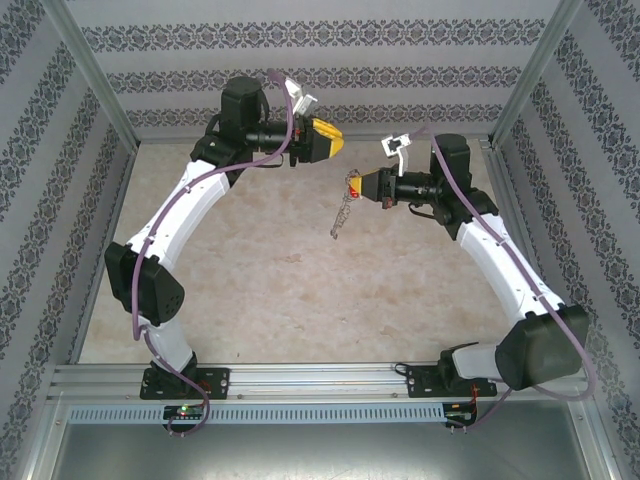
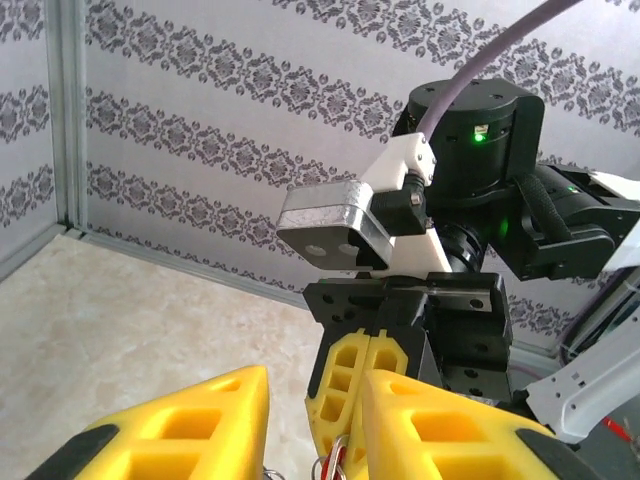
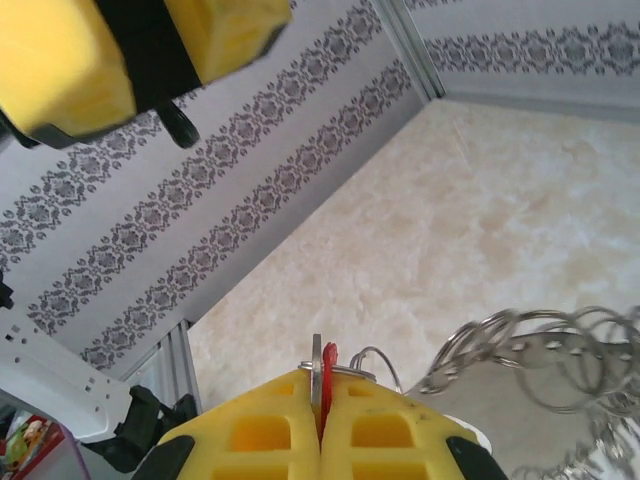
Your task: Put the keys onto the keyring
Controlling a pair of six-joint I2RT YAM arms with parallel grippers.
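My right gripper [image 3: 320,392] is shut on the key [image 3: 328,358], whose red head stands edge-on between the yellow fingertips beside a thin silvery piece. The keyring [image 3: 545,360], a floppy loop of small silvery rings, hangs off to the right of those fingers. From above, the right gripper [image 1: 360,184] is held high over the table with the keyring [image 1: 342,213] dangling below it. My left gripper [image 1: 335,140] hovers just behind and left of it, open and holding nothing. In the left wrist view the left gripper [image 2: 315,400] faces the right gripper's shut fingers [image 2: 365,385], with the key [image 2: 341,462] at the bottom edge.
Beige marbled table [image 1: 270,270] lies far below both grippers. Patterned walls [image 1: 300,70] close in the back and sides, with metal corner posts [image 1: 95,80]. An aluminium rail [image 1: 320,380] runs along the near edge by the arm bases.
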